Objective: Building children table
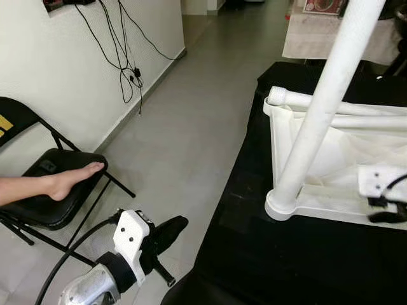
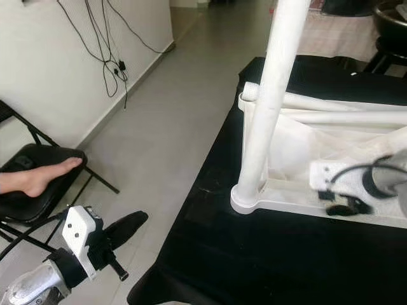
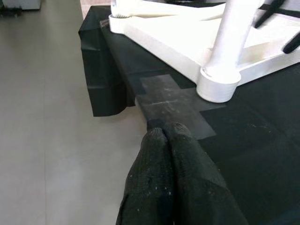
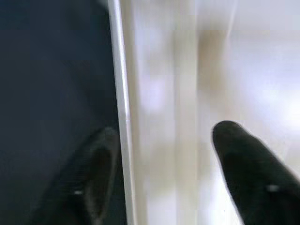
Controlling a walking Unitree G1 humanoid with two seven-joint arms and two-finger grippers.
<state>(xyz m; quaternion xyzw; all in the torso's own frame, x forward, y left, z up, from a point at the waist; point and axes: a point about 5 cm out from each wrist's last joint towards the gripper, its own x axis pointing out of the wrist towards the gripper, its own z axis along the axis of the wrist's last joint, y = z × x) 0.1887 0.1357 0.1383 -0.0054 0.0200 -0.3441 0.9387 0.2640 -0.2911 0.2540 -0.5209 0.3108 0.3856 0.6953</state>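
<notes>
A white children's tabletop (image 1: 318,213) lies upside down on a black-covered table (image 1: 280,267). One white leg (image 1: 318,108) stands upright in its near left corner socket (image 3: 218,86). Loose white legs (image 1: 356,108) lie across the far side of the tabletop. At the tabletop's near rim my right gripper (image 2: 343,204) is open, and the right wrist view shows one finger (image 4: 89,183) over the black cover and the other (image 4: 248,164) over the white plastic. My left gripper (image 1: 168,232) is shut on nothing, low beside the table's left edge, pointing at the socket corner.
A black folding chair (image 1: 57,203) stands at the left by the wall, with a person's bare foot (image 1: 70,181) resting on its seat. Black cables (image 1: 124,63) hang down the wall. Grey floor runs between the chair and the table.
</notes>
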